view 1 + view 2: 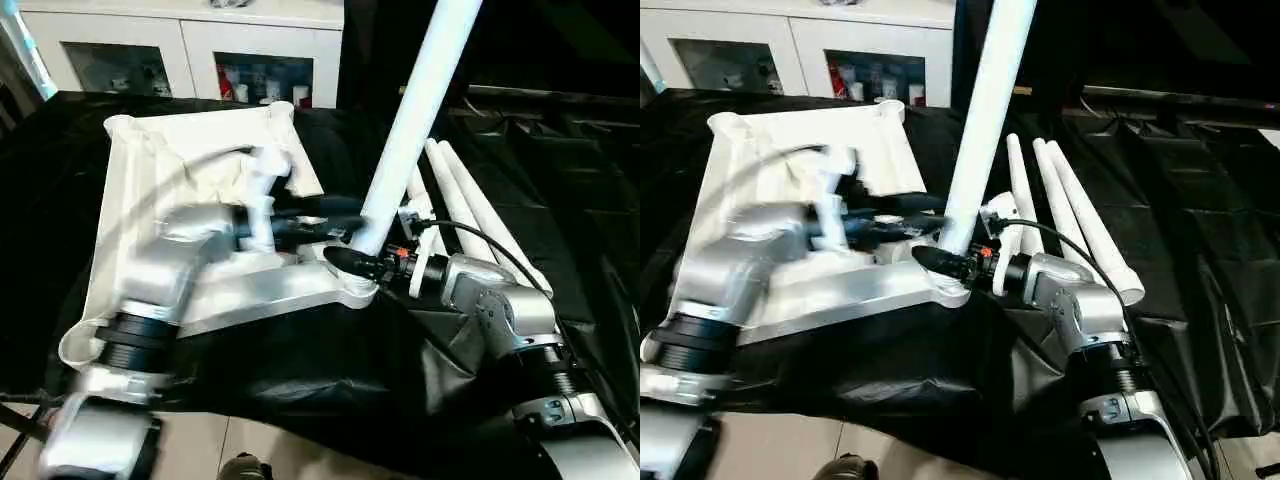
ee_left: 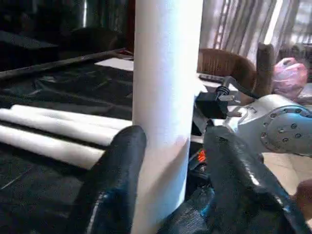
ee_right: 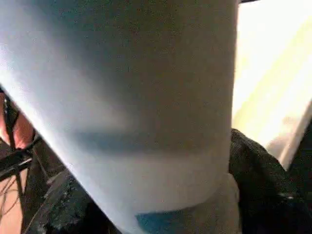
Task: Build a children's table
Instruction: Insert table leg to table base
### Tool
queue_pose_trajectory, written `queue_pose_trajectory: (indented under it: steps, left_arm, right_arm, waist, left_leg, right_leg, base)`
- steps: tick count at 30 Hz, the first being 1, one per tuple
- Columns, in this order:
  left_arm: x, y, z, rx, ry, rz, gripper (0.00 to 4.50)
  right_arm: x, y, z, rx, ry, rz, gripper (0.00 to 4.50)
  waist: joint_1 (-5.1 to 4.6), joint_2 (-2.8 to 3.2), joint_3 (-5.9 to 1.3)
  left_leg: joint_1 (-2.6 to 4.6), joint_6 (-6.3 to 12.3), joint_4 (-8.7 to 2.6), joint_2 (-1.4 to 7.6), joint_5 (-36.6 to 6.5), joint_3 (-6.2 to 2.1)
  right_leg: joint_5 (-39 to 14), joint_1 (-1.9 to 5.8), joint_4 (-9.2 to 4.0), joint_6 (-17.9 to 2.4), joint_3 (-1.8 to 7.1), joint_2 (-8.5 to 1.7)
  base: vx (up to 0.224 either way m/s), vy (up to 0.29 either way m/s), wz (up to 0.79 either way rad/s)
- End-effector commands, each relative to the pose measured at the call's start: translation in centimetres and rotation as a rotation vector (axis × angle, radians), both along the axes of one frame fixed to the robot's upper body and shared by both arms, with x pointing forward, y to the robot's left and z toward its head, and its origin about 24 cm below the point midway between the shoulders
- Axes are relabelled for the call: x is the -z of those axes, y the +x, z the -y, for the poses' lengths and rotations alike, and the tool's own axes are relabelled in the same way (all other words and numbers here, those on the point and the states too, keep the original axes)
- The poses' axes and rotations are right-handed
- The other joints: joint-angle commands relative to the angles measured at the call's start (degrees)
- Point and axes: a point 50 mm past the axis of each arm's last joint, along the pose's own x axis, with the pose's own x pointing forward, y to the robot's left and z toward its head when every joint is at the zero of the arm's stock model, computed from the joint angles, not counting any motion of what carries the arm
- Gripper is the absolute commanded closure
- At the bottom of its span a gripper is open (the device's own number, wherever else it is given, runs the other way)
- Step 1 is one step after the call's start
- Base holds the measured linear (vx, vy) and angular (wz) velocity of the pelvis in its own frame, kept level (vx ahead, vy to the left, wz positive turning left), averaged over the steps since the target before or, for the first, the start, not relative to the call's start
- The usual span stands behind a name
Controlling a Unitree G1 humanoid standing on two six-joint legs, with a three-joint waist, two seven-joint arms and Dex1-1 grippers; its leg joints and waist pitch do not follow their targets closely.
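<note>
The white tabletop (image 1: 200,140) lies underside up on a black cloth. One white leg (image 1: 415,110) stands tilted in its near-right corner socket (image 1: 355,290). My left gripper (image 1: 335,222) reaches the lower leg from the left. In the left wrist view its fingers (image 2: 114,185) straddle the leg (image 2: 165,97): one touches it and the other stands a narrow gap off. My right gripper (image 1: 350,258) meets the leg's base from the right, and in the right wrist view the leg (image 3: 136,97) sits tight between its fingers. Three spare legs (image 1: 470,210) lie side by side to the right.
Black cloth (image 1: 330,370) covers the work surface and drops off at the near edge. A white cabinet with glass doors (image 1: 200,50) stands behind the tabletop. Cables run along both forearms.
</note>
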Motion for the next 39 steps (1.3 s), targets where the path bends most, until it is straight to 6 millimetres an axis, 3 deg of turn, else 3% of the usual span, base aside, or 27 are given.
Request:
queue_pose_trajectory:
  steps: [1,11,21,22,26,34,39]
  left_arm:
    - [-0.8,-0.4,1.3,0.062,-0.027,0.004,1.87]
    - [-0.9,-1.1,2.7,0.110,-0.105,-0.016,1.07]
    - [-1.3,-1.2,3.0,0.169,-0.181,-0.091,1.03]
    - [-1.4,-1.2,3.1,0.176,-0.187,-0.095,1.31]
    - [-1.7,-1.4,3.1,0.215,-0.198,-0.115,1.44]
    - [-1.8,-1.4,3.1,0.211,-0.214,-0.126,2.20]
    - [-2.0,-1.2,2.9,0.191,-0.228,-0.133,2.42]
  right_arm:
    - [-0.6,-0.2,-1.0,-0.051,-0.016,0.029,1.80]
    - [0.0,-0.9,-1.4,-0.102,-0.038,0.013,1.80]
    - [-0.6,-2.2,-1.4,-0.259,0.023,-0.012,1.80]
    - [-0.6,-2.3,-1.3,-0.266,0.025,-0.016,1.80]
    - [-0.5,-2.4,-1.2,-0.279,0.032,-0.030,1.80]
    - [-0.6,-2.4,-1.1,-0.272,0.035,-0.035,1.80]
    - [-0.6,-2.3,-1.1,-0.269,0.031,-0.035,1.80]
  waist:
    - [0.16,0.19,-4.61]
    - [0.21,0.16,-4.56]
    - [0.37,0.15,-4.53]
    - [0.40,0.14,-4.52]
    - [0.35,0.19,-4.51]
    - [0.34,0.32,-4.54]
    - [0.35,0.25,-4.54]
  left_leg:
    - [1.65,-0.03,-3.47,1.59,-9.0,-0.26]
    - [1.72,0.43,-3.44,1.70,-9.2,-0.28]
    - [1.71,0.83,-3.36,1.72,-9.7,-0.25]
    - [1.69,0.85,-3.36,1.73,-9.8,-0.28]
    - [1.66,0.82,-3.38,1.71,-9.7,-0.35]
    - [1.77,0.45,-3.40,1.74,-10.0,-0.37]
    - [1.70,0.27,-3.42,1.72,-10.0,-0.41]
  right_leg:
    - [-1.2,3.05,-3.48,-13.7,1.85,-3.98]
    - [-1.1,3.07,-3.64,-13.7,1.89,-3.93]
    - [-1.9,3.09,-3.67,-14.1,1.85,-3.95]
    - [-2.0,3.11,-3.70,-14.2,1.83,-3.98]
    - [-2.4,3.09,-3.74,-14.0,1.81,-3.95]
    - [-2.0,3.05,-3.75,-14.1,1.82,-3.93]
    - [-2.1,3.16,-3.73,-14.0,1.83,-3.97]
  base:
    - [0.000,0.000,0.00]
    - [0.000,0.000,0.00]
    - [0.000,0.000,0.00]
    - [0.000,0.000,0.00]
    - [0.000,0.000,0.00]
    - [0.000,0.000,0.00]
    - [0.000,0.000,0.00]
